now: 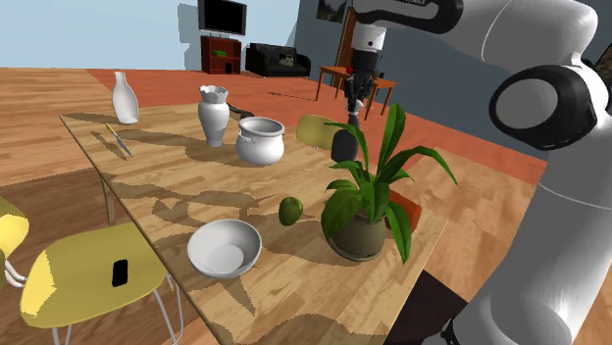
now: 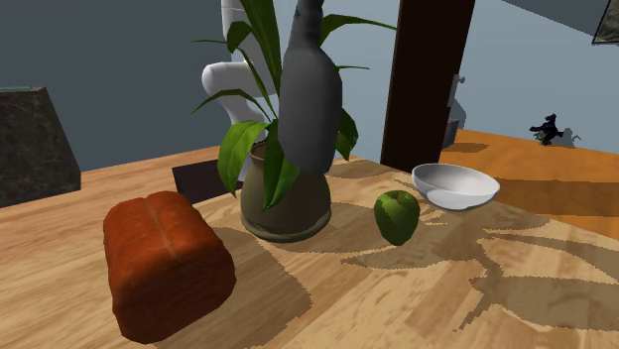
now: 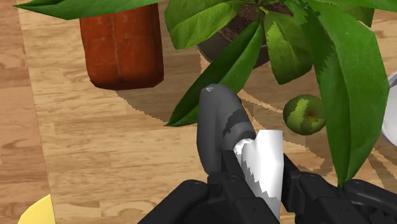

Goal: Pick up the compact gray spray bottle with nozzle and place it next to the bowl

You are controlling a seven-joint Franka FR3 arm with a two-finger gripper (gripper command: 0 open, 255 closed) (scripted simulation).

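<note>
the all-black two-finger gripper [image 1: 352, 106] hangs from the white arm [image 1: 549, 196] above the far side of the long wooden table [image 1: 167, 186]. it is pinching the compact dark grey spray bottle [image 1: 343, 146]. in the wrist view the two black fingers [image 3: 210, 191] press against the bottle's [image 3: 216, 124] sides, and a white patch shows on it right by the gripper [image 3: 254, 184].

the bottle is off the tabletop. in the second exterior view it [image 2: 309, 89] hangs in the air in front of the green leafy plant in a drab round pot [image 2: 286, 203], with its lower end a little below the pot's rim. in the shoulder view it sits just beside the plant's [image 1: 365, 211] upper leaves, on that view's left.

the shallow white bowl [image 1: 225, 246] stands on the table well apart from the bottle, towards the shoulder view's lower left. a green apple [image 1: 290, 210] lies between the bowl and the plant pot. in the second exterior view the apple [image 2: 397, 216] is near the bowl [image 2: 454, 185] and not touching it. a reddish-brown loaf [image 2: 164, 263] lies on that view's left, near the pot.

further along the table stand a white two-handled pot [image 1: 260, 140], a white vase with a ruffled rim [image 1: 213, 115] and a white narrow-necked vase [image 1: 124, 98]. a yellow chair [image 1: 88, 274] is drawn up at the table's near side.
</note>
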